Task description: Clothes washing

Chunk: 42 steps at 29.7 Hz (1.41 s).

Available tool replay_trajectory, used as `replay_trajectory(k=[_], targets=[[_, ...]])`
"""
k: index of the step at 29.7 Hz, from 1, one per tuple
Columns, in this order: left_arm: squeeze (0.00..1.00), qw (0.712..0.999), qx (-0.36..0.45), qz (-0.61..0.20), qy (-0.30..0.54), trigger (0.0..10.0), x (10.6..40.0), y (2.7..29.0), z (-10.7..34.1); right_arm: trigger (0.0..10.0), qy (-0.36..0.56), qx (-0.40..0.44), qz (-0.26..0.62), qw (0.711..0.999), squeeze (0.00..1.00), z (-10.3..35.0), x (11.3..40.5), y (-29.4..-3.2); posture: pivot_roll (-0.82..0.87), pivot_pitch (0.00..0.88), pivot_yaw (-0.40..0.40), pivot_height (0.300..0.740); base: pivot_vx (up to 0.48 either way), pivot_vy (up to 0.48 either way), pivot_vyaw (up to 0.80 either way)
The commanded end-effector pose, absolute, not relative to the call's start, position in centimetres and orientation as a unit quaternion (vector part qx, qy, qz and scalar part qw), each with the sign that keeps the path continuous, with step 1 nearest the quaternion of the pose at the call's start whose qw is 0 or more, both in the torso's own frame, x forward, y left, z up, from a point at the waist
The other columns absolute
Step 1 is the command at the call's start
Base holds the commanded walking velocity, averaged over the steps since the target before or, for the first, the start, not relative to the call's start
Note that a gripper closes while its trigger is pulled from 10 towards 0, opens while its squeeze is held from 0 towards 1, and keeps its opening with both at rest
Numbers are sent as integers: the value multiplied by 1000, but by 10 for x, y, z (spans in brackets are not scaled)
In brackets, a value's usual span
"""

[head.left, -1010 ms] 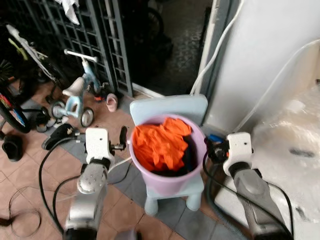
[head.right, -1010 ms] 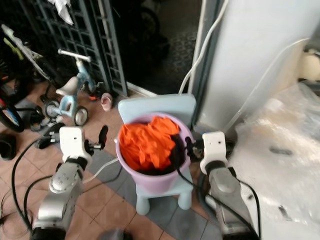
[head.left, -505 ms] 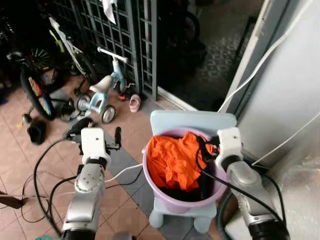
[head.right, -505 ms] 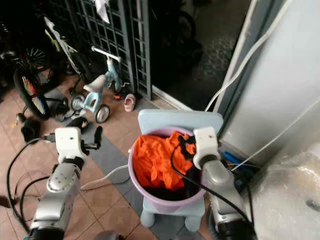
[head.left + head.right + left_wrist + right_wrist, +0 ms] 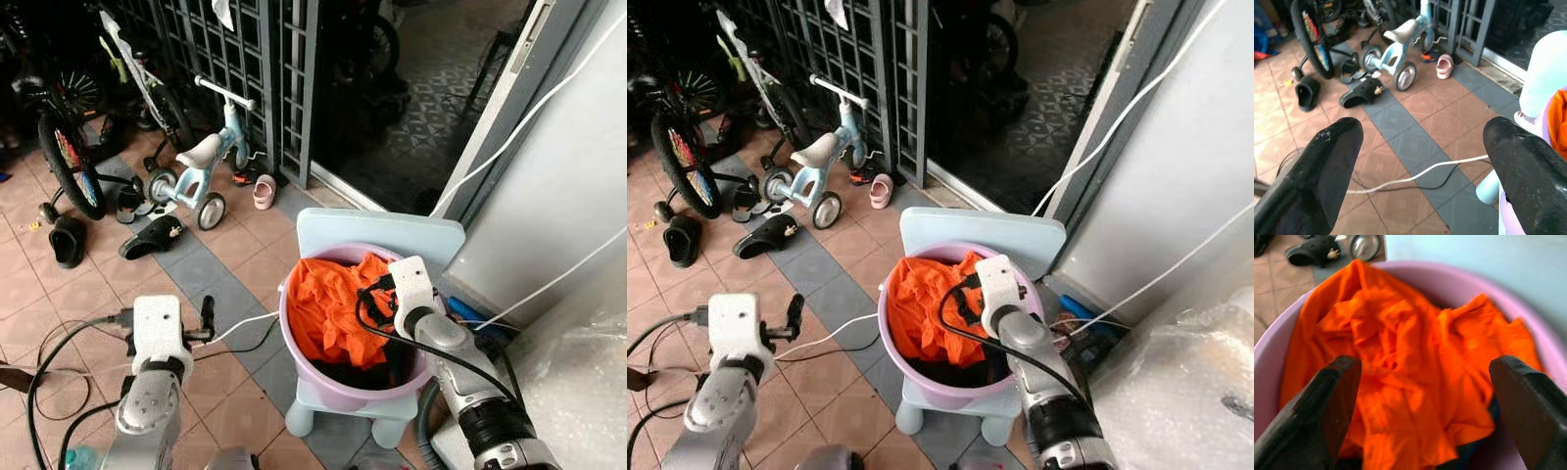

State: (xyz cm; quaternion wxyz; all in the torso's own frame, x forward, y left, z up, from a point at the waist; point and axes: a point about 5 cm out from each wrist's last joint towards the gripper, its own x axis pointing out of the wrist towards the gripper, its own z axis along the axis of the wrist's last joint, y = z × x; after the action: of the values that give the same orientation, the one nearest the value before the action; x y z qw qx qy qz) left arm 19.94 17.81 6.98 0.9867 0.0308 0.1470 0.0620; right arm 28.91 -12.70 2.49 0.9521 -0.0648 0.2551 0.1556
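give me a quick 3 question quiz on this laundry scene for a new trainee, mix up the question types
1. True or false: the right gripper is open over the orange clothes.
2. What does the lilac tub stand on? A) bare floor tiles B) a pale blue child's chair C) a washing machine
3. Fill in: the left gripper is open above the tiled floor, where a white ____ runs across the tiles.

Key
1. True: both fingers are spread wide above the cloth.
2. B
3. cable
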Motion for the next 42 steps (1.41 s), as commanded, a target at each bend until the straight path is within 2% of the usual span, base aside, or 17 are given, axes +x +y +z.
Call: replay_trajectory(k=[1, 2, 4, 6, 10, 11, 13, 23, 32, 42], targets=[[0, 987, 35, 52, 147, 10000, 194, 171, 76, 10000, 270, -64, 166, 946, 0, 20, 291, -119, 158, 140, -65, 740, 0, 0, 0], [0, 987, 44, 40, 152, 10000, 183, 167, 78, 10000, 276, -59, 172, 944, 0, 17, 292, -109, 178, 181, -71, 740, 0, 0, 0], [0, 985, 45, 39, 160, 10000, 174, 167, 80, 10000, 280, -64, 178, 941, 0, 15, 292, -102, 182, 208, -70, 740, 0, 0, 0], [0, 984, 42, 45, 166, 10000, 168, 168, 83, 10000, 281, -72, 178, 940, 0, 13, 293, -98, 186, 256, -70, 740, 0, 0, 0], [0, 982, 40, 58, 175, 10000, 159, 171, 89, 10000, 289, -79, 169, 939, 0, 8, 293, -97, 200, 294, -79, 740, 0, 0, 0], [0, 981, 38, 61, 178, 10000, 156, 172, 90, 7647, 294, -77, 163, 939, 0, 6, 292, -97, 200, 306, -81, 740, 0, 0, 0], [0, 980, 37, 65, 183, 10000, 153, 173, 93, 0, 302, -74, 151, 938, 0, 2, 293, -97, 202, 322, -84, 740, 0, 0, 0], [0, 977, 31, 82, 197, 10000, 140, 170, 100, 0, 295, -86, 116, 945, 0, -3, 293, -85, 211, 358, -106, 740, 0, 0, 0], [0, 974, 31, 86, 206, 10000, 136, 170, 103, 0, 253, -16, 84, 964, 0, 12, 304, -69, 224, 359, -112, 740, 0, 0, 0], [0, 973, 40, 89, 207, 10000, 139, 174, 102, 0, 241, 10, 67, 968, 0, 19, 313, -74, 226, 336, -112, 740, 0, 0, 0]])
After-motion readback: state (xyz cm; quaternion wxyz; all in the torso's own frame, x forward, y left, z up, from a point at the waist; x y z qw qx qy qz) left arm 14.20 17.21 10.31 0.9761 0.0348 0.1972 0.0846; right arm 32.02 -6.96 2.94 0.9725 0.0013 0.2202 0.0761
